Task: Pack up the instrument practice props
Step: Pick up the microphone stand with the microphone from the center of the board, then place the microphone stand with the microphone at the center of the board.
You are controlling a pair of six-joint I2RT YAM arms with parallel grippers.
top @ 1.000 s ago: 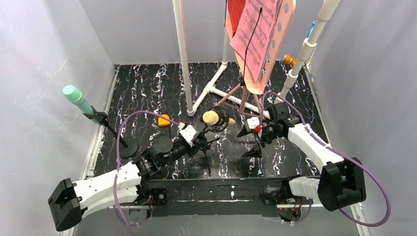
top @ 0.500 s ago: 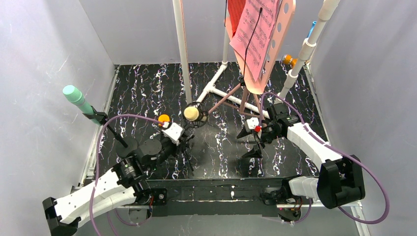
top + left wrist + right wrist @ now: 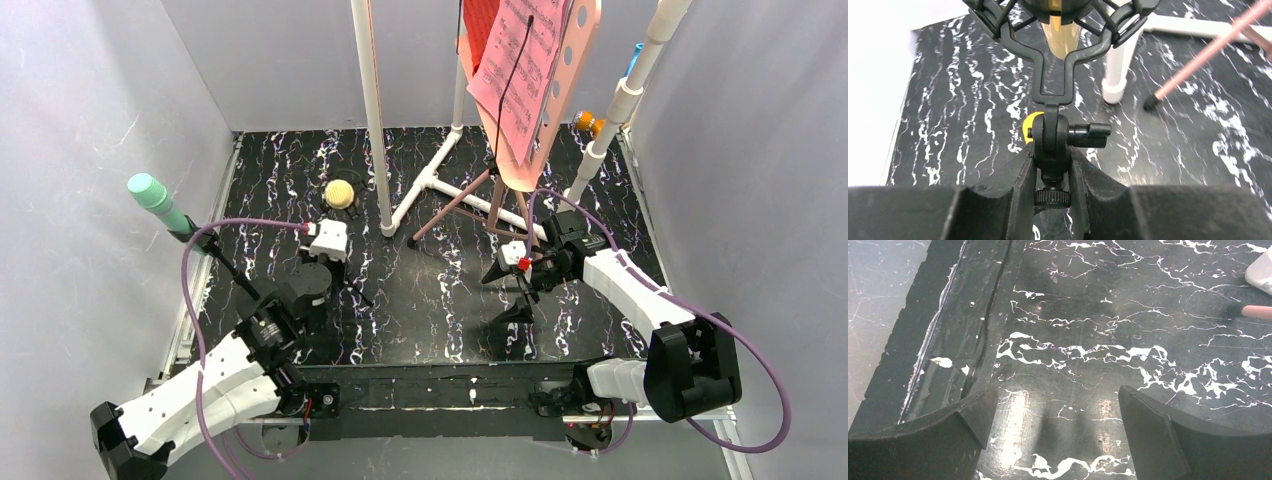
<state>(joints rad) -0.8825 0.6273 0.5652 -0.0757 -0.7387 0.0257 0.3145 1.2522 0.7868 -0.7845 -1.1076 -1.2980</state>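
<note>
Left gripper [image 3: 1052, 157] tight in a grip; right gripper [image 3: 1058, 400] wide open, seemingly tipped well over toward level.

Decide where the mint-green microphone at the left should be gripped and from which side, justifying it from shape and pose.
Probably the straight body of the mint-green microphone, just above its black clip, approached from the right, the table side. It leans up and left toward the wall, leaving little room there, and the body is an even cylinder a tool can close across.
</note>
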